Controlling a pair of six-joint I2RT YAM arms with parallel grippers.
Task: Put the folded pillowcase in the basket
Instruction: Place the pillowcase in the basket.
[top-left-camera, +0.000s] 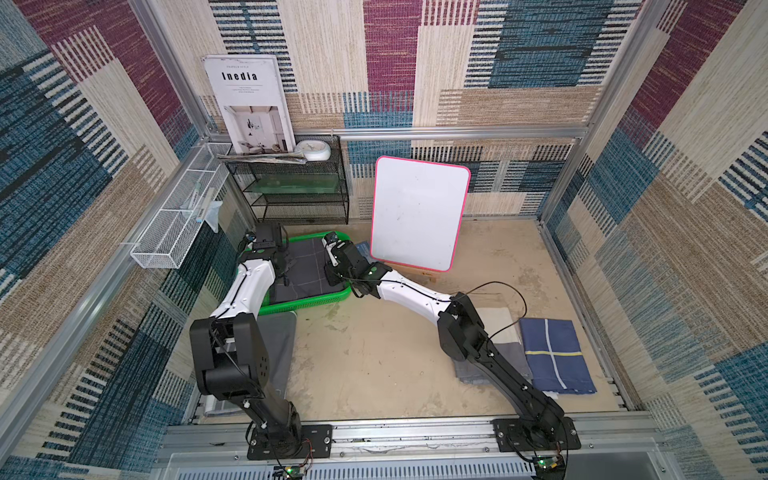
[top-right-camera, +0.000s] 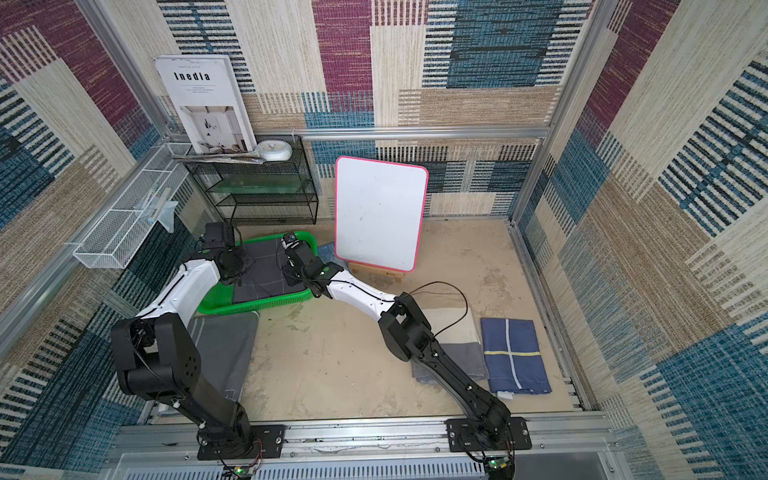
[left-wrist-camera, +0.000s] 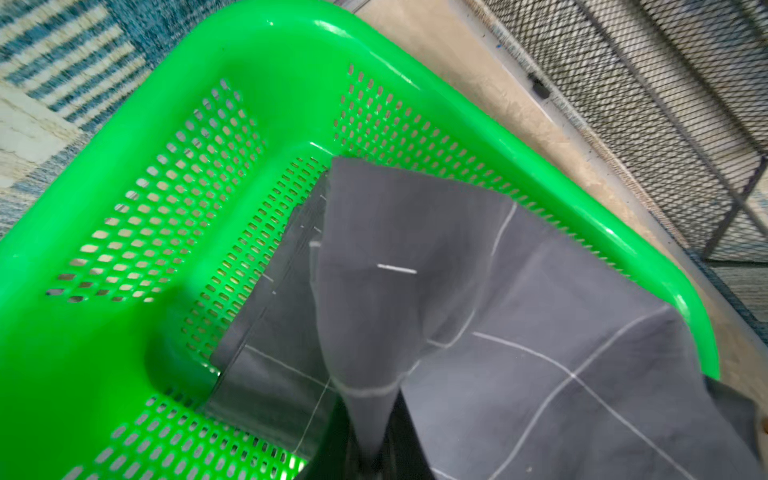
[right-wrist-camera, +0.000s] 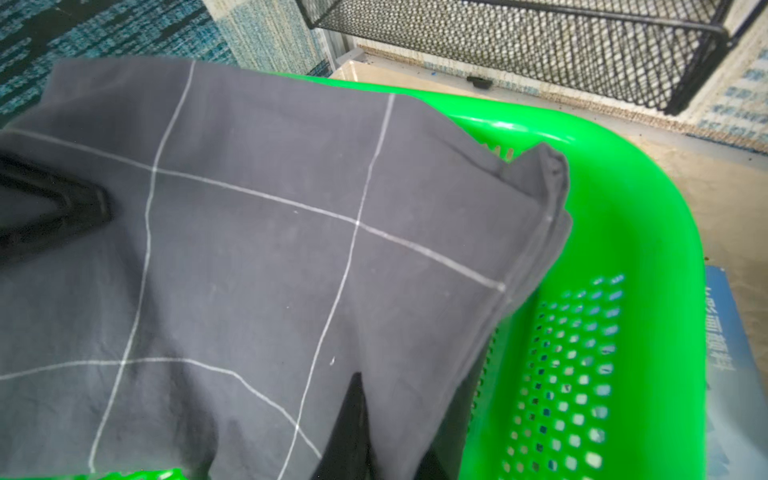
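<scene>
The folded pillowcase (top-left-camera: 305, 266), dark grey with thin white grid lines, hangs low inside the bright green perforated basket (top-left-camera: 309, 304) at the back left of the floor. One edge lies on the basket's rim (left-wrist-camera: 648, 249). My left gripper (top-left-camera: 286, 277) is shut on a bunched fold of the pillowcase (left-wrist-camera: 478, 270), with the cloth drawn into a cone at its jaws (left-wrist-camera: 374, 459). Opposite it, my right gripper (top-left-camera: 332, 277) is shut on the pillowcase (right-wrist-camera: 249, 249) at its other edge (right-wrist-camera: 370, 453). Both fingertips are mostly wrapped in cloth. Basket wall (right-wrist-camera: 623, 216) stands beside the cloth.
A pink-rimmed whiteboard (top-left-camera: 417, 212) leans just right of the basket. A black mesh shelf (top-left-camera: 299, 187) stands behind it, and a white wire rack (top-left-camera: 178, 216) hangs on the left wall. A blue folded cloth (top-left-camera: 555, 357) and grey cloths (top-left-camera: 498, 328) lie front right; another grey cloth (top-left-camera: 278, 349) lies front left.
</scene>
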